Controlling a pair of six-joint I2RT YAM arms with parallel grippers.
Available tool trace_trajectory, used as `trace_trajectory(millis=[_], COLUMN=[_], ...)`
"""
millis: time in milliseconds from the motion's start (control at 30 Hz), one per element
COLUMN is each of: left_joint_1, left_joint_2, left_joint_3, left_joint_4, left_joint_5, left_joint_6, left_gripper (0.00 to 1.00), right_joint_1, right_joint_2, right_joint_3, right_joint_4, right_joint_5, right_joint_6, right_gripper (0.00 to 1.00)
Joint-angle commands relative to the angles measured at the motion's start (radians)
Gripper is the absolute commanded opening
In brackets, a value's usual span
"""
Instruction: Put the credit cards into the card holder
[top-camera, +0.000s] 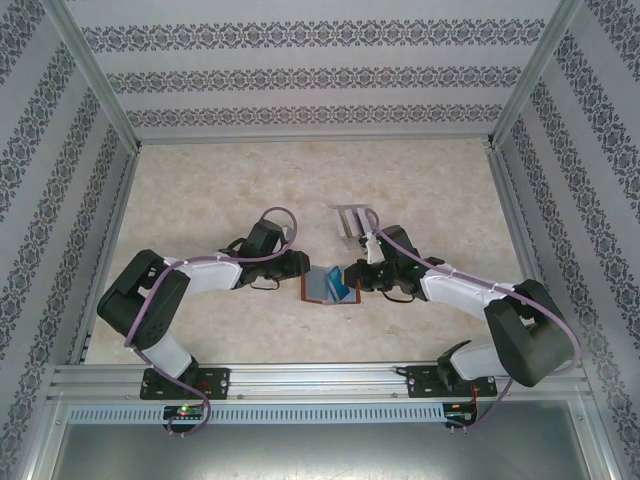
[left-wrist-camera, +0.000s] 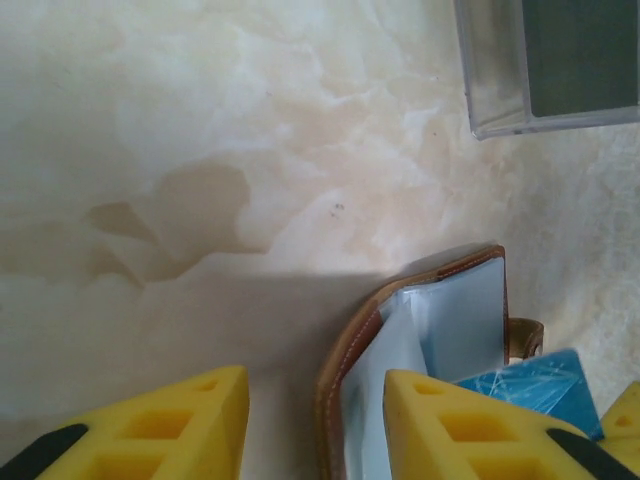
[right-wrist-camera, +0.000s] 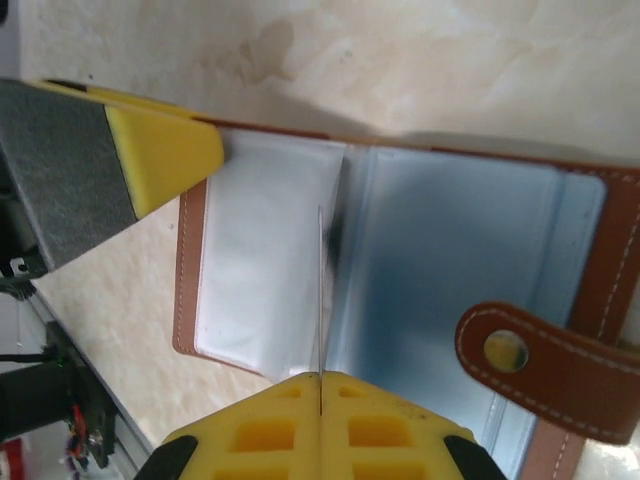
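Left arm: extends from the lower left of the top view toward centre, forearm low over the desk (top-camera: 300, 180). Left pincer (left-wrist-camera: 315, 385): jaws apart, either side of the card holder's brown edge. Card holder (top-camera: 322, 283): at frame centre, lying open on the desk, long axis left to right; its snap tab sits lower right in the right wrist view. Right arm: reaches in from the lower right. Right pincer (right-wrist-camera: 320, 385): closed on a blue credit card (left-wrist-camera: 540, 385), which stands tilted over the open pockets.

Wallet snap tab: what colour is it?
Snap tab: reddish-brown with pale stitching; best in the right wrist view.
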Motion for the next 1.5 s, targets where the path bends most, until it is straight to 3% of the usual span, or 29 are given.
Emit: trace_trajectory(millis=[0, 167, 367, 600, 1200, 1467], left_joint_1=[0.007, 0.006, 0.007, 0.008, 0.007, 0.007], left_joint_2=[-0.031, -0.020, 0.019, 0.041, 0.023, 0.011], left_joint_3=[0.024, 0.012, 0.016, 0.013, -0.056, -0.065], left_joint_4=[-0.084, -0.123, -0.125, -0.119, -0.023, -0.021], left_joint_5=[-0.025, -0.017, -0.025, -0.063, -0.017, -0.026], left_joint_6=[0.048, 0.075, 0.090, 0.113, 0.062, 0.056], left_gripper=[0.31, 0.12, 0.00, 0.00, 0.00, 0.00], right_joint_1=[-0.034, -0.052, -0.066, -0.062, 0.104, 0.156], right_joint_2=[0.044, 0.095, 0.173, 0.220, 0.121, 0.146], right_joint_3=[-0.021, -0.049, -0.061, -0.079, -0.166, -0.145], right_joint_4=[0.095, 0.177, 0.261, 0.357, 0.397, 0.418], right_joint_5=[-0.104, -0.156, -0.170, -0.181, 0.249, 0.298], right_joint_6=[0.016, 0.034, 0.109, 0.210, 0.400, 0.425], right_gripper=[0.00, 0.00, 0.02, 0.04, 0.03, 0.03])
